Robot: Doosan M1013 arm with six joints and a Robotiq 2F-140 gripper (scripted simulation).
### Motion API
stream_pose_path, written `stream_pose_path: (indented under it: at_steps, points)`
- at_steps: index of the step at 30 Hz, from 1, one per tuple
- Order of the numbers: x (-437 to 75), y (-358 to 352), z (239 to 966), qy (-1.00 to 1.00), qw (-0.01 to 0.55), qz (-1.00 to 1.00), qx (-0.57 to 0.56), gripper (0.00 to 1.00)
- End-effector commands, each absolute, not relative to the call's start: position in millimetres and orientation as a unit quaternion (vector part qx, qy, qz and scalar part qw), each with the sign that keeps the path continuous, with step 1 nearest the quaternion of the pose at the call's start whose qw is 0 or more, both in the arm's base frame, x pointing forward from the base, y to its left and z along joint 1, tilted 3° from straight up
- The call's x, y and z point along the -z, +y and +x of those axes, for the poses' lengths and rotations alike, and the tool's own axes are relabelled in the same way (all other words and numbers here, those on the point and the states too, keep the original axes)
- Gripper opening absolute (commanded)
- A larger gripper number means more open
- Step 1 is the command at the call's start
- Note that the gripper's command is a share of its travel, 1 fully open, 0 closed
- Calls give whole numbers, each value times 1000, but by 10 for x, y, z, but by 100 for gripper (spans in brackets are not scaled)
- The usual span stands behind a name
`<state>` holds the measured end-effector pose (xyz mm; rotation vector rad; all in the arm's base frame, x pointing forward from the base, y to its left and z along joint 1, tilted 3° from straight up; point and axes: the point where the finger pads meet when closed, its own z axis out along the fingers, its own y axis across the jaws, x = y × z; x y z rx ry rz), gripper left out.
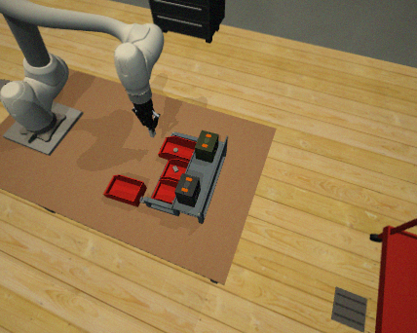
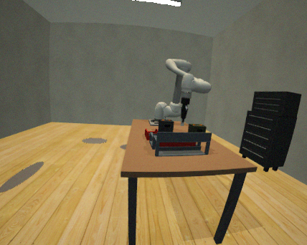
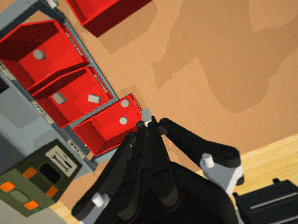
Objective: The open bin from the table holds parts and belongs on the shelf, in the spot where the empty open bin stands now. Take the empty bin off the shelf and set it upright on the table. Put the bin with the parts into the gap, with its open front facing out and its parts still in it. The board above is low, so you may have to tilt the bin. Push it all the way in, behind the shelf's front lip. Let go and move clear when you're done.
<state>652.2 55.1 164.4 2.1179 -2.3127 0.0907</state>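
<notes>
Three red shelf bins (image 3: 45,52), rears hidden (boards above).

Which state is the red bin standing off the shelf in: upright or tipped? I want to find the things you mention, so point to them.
Upright: in the top view the bin (image 1: 126,190) (image 3: 98,21) shows its open top and inside floor.

Room before bin fronts (image 1: 165,155) (image 3: 134,107); green box (image 1: 207,146) (image 2: 197,128) (image 3: 41,176), dark box (image 1: 187,191) (image 2: 166,126) obstruct above shelf (image 1: 208,170) (image 2: 183,137) (image 3: 22,119).

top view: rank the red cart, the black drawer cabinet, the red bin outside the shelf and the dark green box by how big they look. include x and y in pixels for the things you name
1. red metal cart (image 1: 406,282)
2. black drawer cabinet (image 1: 188,15) (image 2: 267,129)
3. red open bin outside the shelf (image 1: 126,189)
4. dark green box (image 1: 207,146)
</notes>
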Motion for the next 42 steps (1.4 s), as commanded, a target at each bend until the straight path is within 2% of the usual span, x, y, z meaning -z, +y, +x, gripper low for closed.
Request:
stream_pose_path:
  at_steps: [1,42]
  points:
    - [-1635,560,6504,-707,-9,707,-21,10]
    - [-1593,559,6506,-707,-9,707,-21,10]
